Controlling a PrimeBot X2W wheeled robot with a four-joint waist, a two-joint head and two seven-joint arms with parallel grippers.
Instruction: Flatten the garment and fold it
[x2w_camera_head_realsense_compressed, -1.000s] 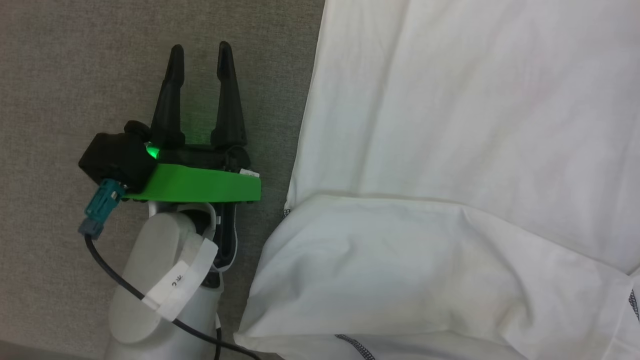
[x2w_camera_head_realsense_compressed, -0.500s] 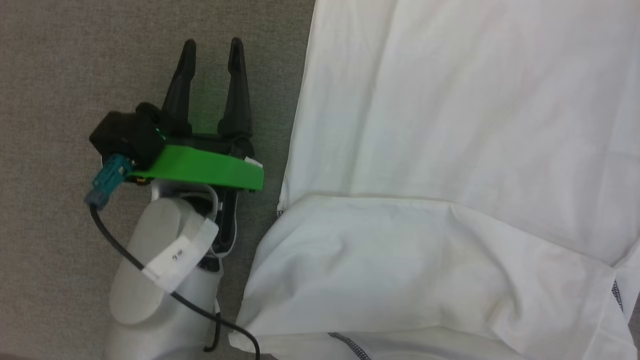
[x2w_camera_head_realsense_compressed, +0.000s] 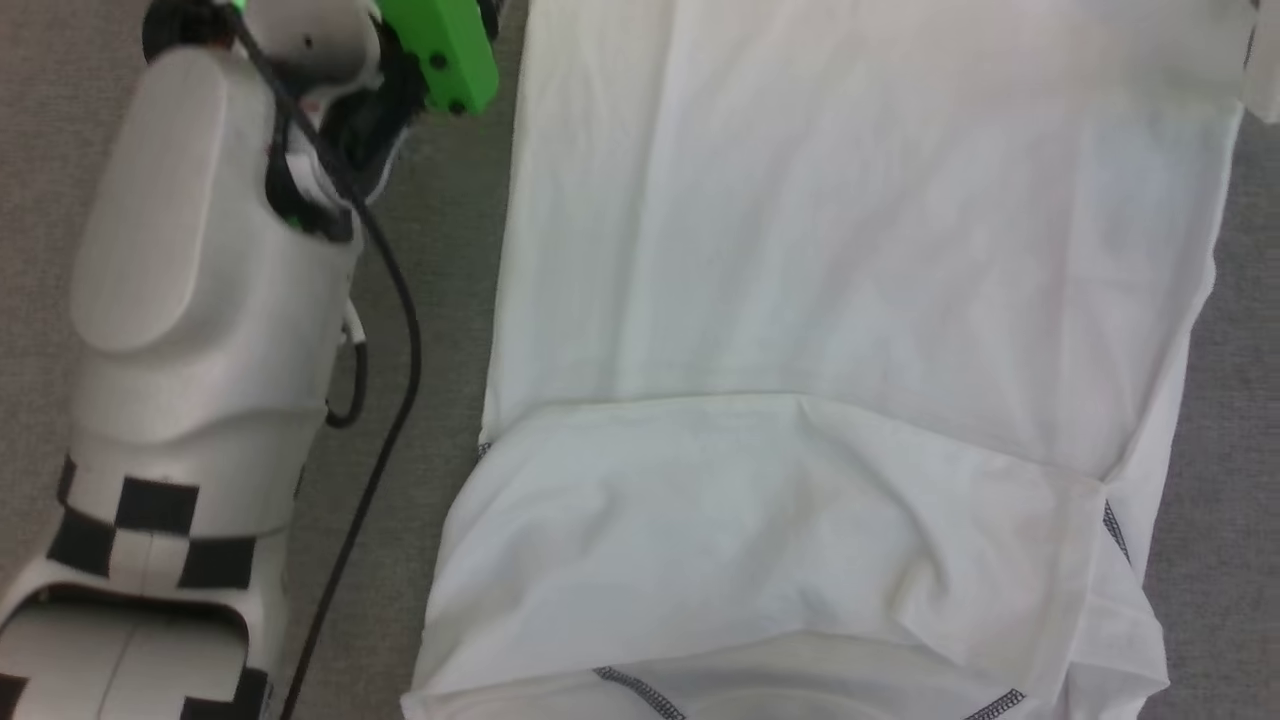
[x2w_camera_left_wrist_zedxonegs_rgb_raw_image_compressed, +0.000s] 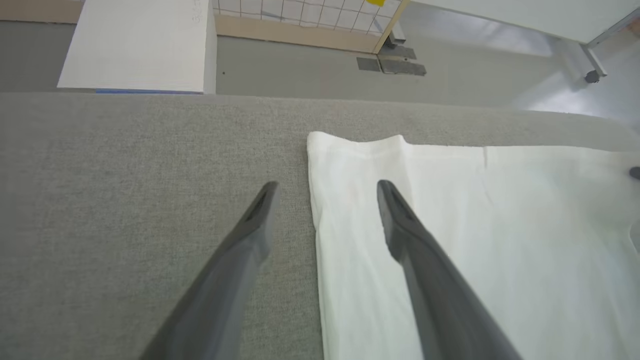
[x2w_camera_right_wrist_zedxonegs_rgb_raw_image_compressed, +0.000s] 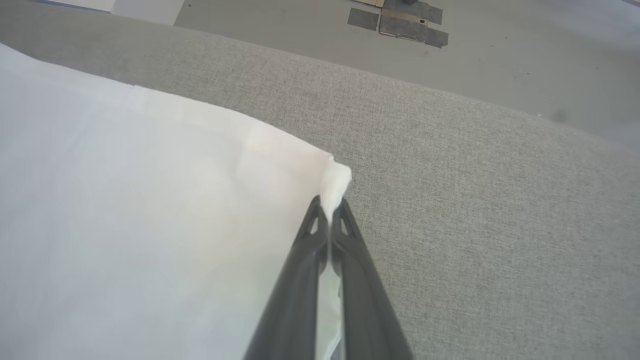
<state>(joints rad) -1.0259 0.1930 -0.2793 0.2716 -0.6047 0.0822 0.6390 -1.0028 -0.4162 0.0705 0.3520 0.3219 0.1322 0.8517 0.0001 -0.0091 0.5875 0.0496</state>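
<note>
The white thin-fabric garment (x2w_camera_head_realsense_compressed: 850, 300) lies spread on the grey fabric-covered table (x2w_camera_left_wrist_zedxonegs_rgb_raw_image_compressed: 125, 200). The left gripper (x2w_camera_left_wrist_zedxonegs_rgb_raw_image_compressed: 326, 184) is released, its fingers straddling the garment's left edge near the far corner, with bare table leftward. The right gripper (x2w_camera_right_wrist_zedxonegs_rgb_raw_image_compressed: 329, 202) is clenched on the far right corner, bare table beyond

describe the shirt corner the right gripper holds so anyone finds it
On the grey table lies the white garment. Follow its edge to the corner beside bare table. Unlike the flat cloth around it, it is a tuft pinched between the shut fingers of the right gripper.
</note>
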